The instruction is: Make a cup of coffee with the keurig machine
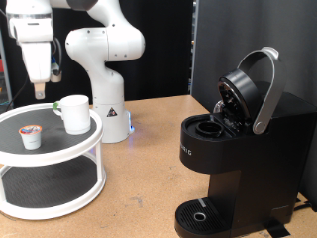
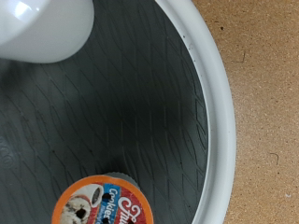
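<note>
Pincer [image 1: 38,91] hangs high over the round white two-level stand [image 1: 50,149], at about 10 o'clock in the exterior view, and it holds nothing. Its fingers are too small and blurred to show how far apart they are, and the wrist view does not show them at all, so that cannot be told. Straight below it, at about 6 o'clock from the pincer, sits the small pod [image 1: 32,135] with the orange lid, upright on the dark top shelf. In the wrist view the pod [image 2: 101,205] shows at the edge of the picture, and the cup [image 2: 42,26] shows as a white round shape well apart from it. The cup [image 1: 74,113] stands on the same shelf, at about 4 o'clock from the pincer, so the pod looks nearer. The keurig machine [image 1: 238,149] sits on the brown bench [image 1: 139,188] at 3 o'clock, well apart from the stand, with its lid up and its pod hole bare. Count: one pod, one cup, one machine, one stand, one arm.
</note>
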Robot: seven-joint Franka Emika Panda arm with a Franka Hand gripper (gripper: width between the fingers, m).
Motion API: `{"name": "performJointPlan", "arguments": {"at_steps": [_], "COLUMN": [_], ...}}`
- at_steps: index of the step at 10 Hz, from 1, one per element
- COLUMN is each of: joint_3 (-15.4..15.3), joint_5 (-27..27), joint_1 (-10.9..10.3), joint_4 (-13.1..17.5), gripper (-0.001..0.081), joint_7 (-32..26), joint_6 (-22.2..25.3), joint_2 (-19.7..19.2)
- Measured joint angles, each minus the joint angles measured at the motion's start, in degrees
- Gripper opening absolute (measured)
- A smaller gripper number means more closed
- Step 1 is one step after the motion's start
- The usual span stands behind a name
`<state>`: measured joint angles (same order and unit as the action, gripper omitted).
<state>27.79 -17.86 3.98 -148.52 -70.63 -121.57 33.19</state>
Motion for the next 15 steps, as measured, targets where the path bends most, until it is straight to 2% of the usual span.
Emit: {"name": "performJointPlan", "arguments": {"at_steps": [3, 7, 14, 15], "joint_3": [1.13, 1.90, 1.99, 1.99], "joint_5": [-1.31, -2.95, -5.38, -5.39], "joint_1": [0.58, 0.84, 2.78, 2.92], "joint_4": [-3.11, -5.75, -7.72, -7.87], "gripper": [0.0800, 0.0800, 0.0800, 0.0704], "joint_7": [-0.07, -0.04, 1.15, 1.17], "joint_6": [-4.61, -7.63, -13.89, -14.59], "joint_2": [-0.21, -0.69, -4.75, -5.35]}}
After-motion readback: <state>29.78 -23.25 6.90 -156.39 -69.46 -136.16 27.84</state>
